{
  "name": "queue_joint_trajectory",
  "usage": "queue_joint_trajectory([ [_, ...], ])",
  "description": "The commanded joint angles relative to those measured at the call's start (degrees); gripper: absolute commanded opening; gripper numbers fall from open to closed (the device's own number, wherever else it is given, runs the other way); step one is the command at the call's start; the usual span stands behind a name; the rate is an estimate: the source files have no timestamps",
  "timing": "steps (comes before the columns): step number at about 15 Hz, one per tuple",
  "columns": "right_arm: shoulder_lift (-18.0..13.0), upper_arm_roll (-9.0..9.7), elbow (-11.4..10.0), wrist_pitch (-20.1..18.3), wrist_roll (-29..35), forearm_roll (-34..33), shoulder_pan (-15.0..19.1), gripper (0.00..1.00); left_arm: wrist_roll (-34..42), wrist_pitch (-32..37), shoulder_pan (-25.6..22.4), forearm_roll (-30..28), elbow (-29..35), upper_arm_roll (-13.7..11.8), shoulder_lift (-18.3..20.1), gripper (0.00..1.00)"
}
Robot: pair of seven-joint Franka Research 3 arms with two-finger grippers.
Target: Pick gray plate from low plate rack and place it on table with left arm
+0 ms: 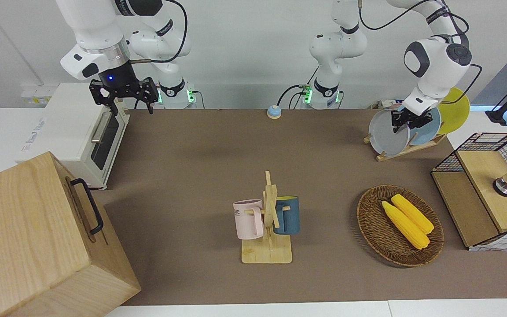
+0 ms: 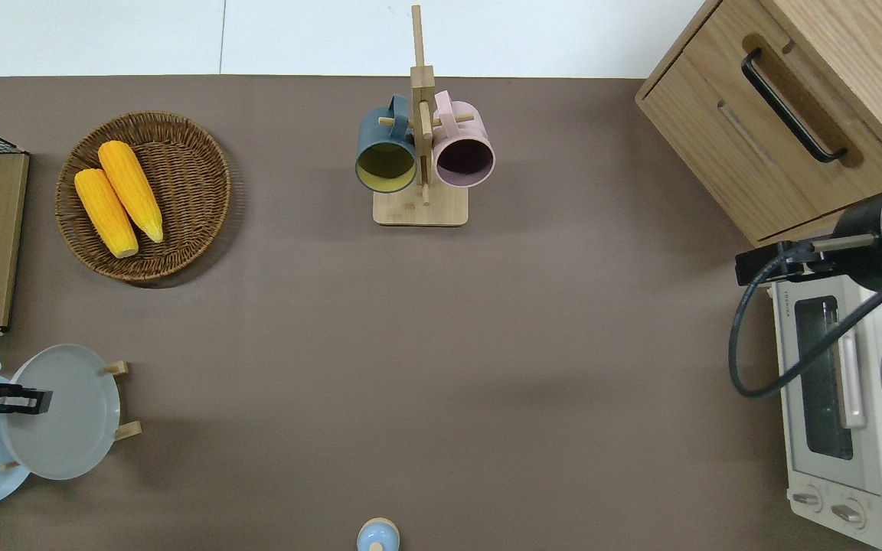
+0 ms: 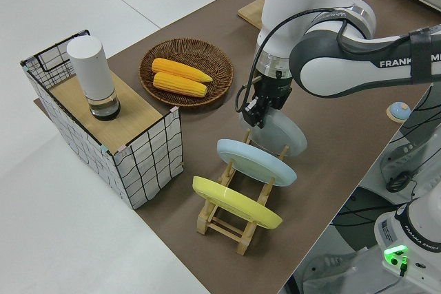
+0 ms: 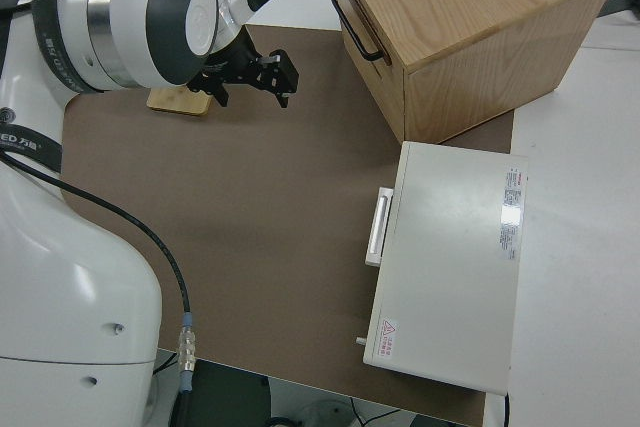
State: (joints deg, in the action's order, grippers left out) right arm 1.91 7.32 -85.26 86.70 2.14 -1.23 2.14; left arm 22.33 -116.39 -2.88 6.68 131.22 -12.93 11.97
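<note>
At the tabletop (image 2: 441,344) corner nearest the left arm, the left pincer (image 1: 405,120) clenches the gray plate's (image 1: 387,132) upper rim in the low plate rack (image 1: 407,149); lift along the pegs' slant

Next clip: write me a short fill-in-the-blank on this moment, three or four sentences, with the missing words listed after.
1. The left gripper is at the rim of the ____ plate.
2. That plate stands in the low plate rack beside a light ____ plate.
3. The wicker basket holds two ears of ____.
4. The right arm is ____.

Missing words: gray; blue; corn; parked
</note>
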Motion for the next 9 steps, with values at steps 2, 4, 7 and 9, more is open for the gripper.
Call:
queue_joint_trajectory([
  [2, 0.55, 1.21, 1.23, -0.92, 0.76, -0.18, 1.29, 0.983, 0.97, -1.3, -0.46, 1.05, 0.97, -0.16, 0.33, 0.0],
  [4, 0.55, 1.21, 1.23, -0.92, 0.76, -0.18, 1.29, 0.983, 0.53, -0.51, -0.46, 1.05, 0.44, -0.16, 0.24, 0.0],
  [7, 0.55, 1.21, 1.15, -0.92, 0.76, -0.18, 1.29, 0.983, 0.35, 0.19, -0.37, 1.05, -0.26, -0.08, 0.42, 0.0],
  [9, 0.55, 1.21, 1.23, -0.92, 0.76, -0.18, 1.29, 0.983, 0.26, 1.33, -0.2, 1.05, -1.31, -0.07, 0.42, 0.0],
])
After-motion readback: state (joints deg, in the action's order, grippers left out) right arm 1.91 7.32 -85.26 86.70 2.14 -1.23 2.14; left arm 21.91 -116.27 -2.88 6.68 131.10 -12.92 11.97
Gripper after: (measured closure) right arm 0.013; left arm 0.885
